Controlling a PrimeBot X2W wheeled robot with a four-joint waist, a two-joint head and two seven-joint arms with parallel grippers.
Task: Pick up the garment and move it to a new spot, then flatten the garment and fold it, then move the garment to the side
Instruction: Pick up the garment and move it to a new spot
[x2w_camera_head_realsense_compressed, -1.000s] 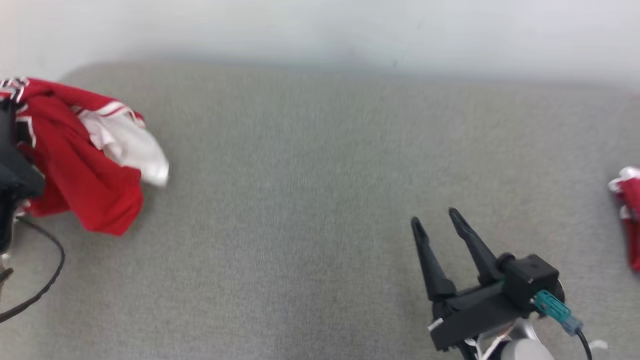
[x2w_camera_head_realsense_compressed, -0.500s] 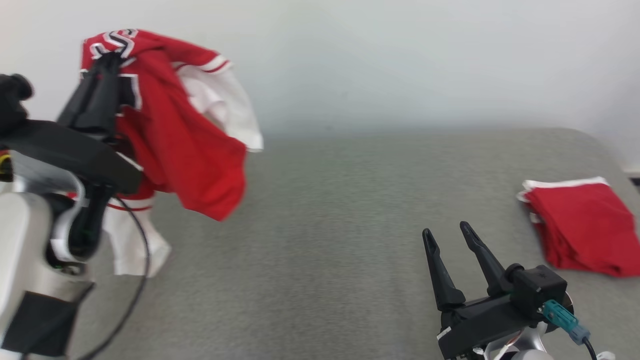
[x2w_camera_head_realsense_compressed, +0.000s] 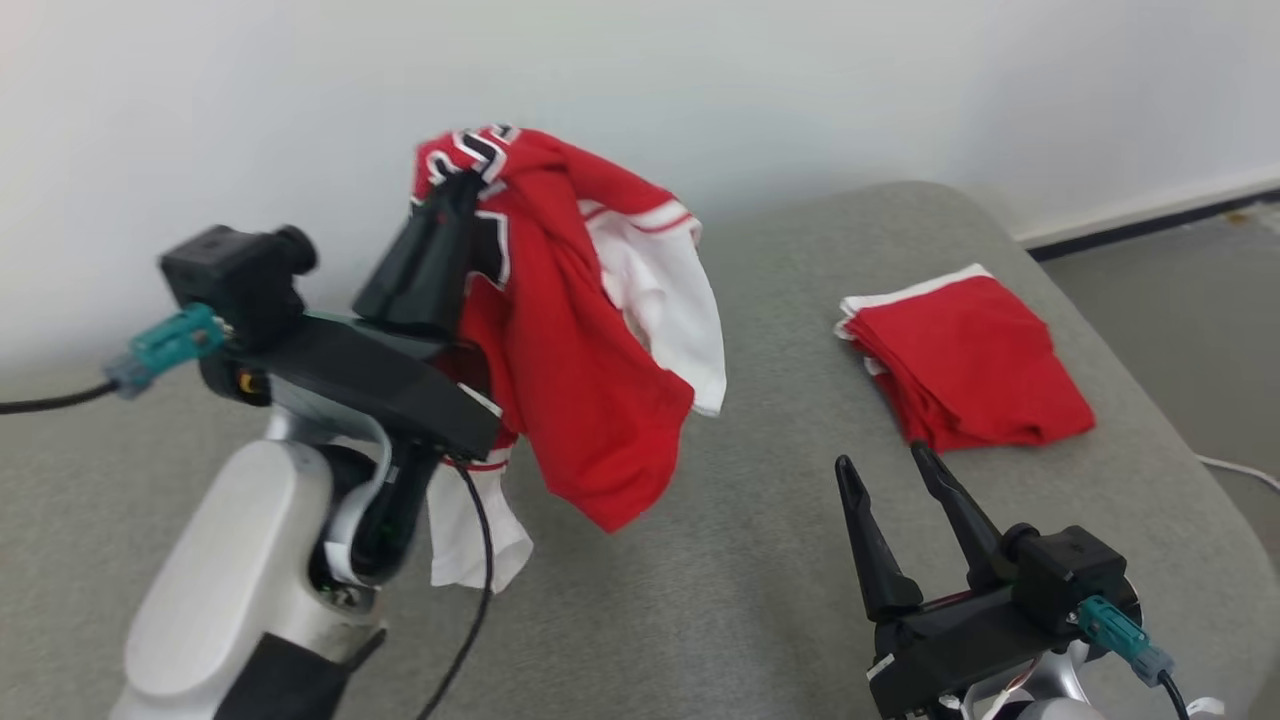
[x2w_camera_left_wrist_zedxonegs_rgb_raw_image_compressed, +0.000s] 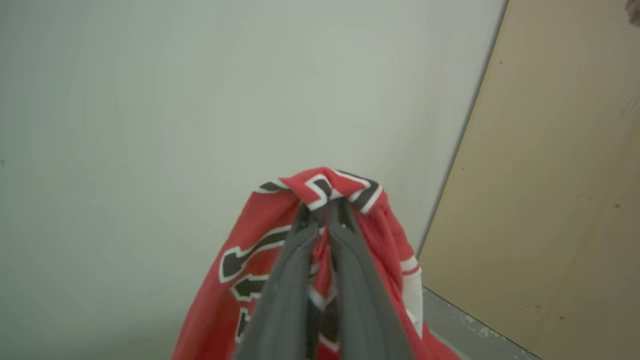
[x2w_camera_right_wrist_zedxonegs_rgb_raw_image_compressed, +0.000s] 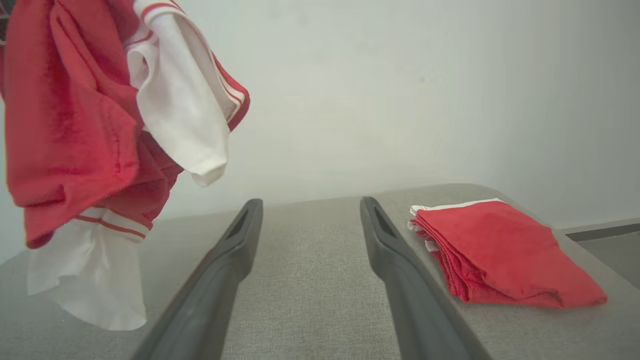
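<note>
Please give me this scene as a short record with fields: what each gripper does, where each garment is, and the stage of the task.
left gripper: shut on the red and white jersey, at the black-and-white lettering
jersey state: lifted, hanging crumpled above the grey padded surface
right gripper: open, holds nothing, low over the surface
folded red garment: lies on the surface, on the robot's right side
stage: jersey picked up, not yet flattened

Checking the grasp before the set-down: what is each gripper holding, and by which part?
The left gripper is shut on the red jersey, pinching a bunched fold with black-and-white trim; the rest hangs. The right gripper is open, empty.
</note>
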